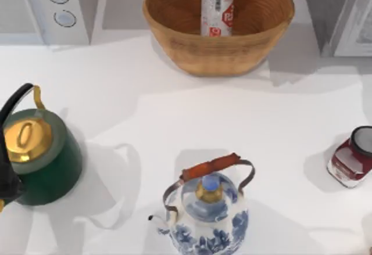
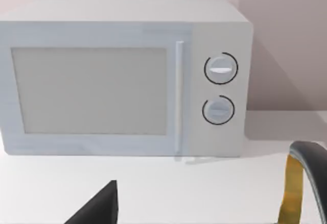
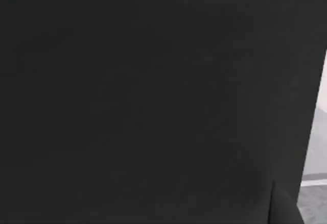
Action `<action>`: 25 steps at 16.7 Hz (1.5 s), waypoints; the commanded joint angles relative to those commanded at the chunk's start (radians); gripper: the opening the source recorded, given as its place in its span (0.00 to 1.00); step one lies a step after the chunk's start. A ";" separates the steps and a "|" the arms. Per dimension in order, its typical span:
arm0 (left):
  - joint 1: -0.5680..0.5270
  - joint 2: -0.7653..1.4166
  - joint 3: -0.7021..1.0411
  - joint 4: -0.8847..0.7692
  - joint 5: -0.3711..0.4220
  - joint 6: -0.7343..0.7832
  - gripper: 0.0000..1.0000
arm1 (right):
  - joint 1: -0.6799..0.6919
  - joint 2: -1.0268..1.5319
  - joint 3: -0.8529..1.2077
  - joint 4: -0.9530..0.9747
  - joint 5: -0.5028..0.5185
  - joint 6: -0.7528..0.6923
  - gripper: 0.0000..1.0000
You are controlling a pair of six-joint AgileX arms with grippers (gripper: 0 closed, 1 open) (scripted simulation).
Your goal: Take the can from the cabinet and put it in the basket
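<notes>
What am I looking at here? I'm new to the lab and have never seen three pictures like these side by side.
They come from a simulated pair of AgileX arms at a white table. The top view looks down from above. A can stands in a wicker basket at the back, between a microwave and a cabinet. Nearer are a green kettle, a blue-and-white teapot and a red jar. The left wrist view, from the left arm, faces the microwave. The right wrist view is dark. Nothing is seen being held.
</notes>
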 joint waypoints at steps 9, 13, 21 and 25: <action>0.000 0.000 0.000 0.000 0.000 0.000 1.00 | 0.511 -0.045 -0.045 -0.014 0.508 -0.006 1.00; 0.000 0.000 0.000 0.000 0.000 0.000 1.00 | 0.517 -0.046 -0.046 -0.014 0.514 -0.006 1.00; 0.000 0.000 0.000 0.000 0.000 0.000 1.00 | 0.421 0.064 0.055 0.019 0.462 -0.017 1.00; 0.000 0.000 0.000 0.000 0.000 0.000 1.00 | 0.410 0.083 0.068 0.025 0.451 -0.017 1.00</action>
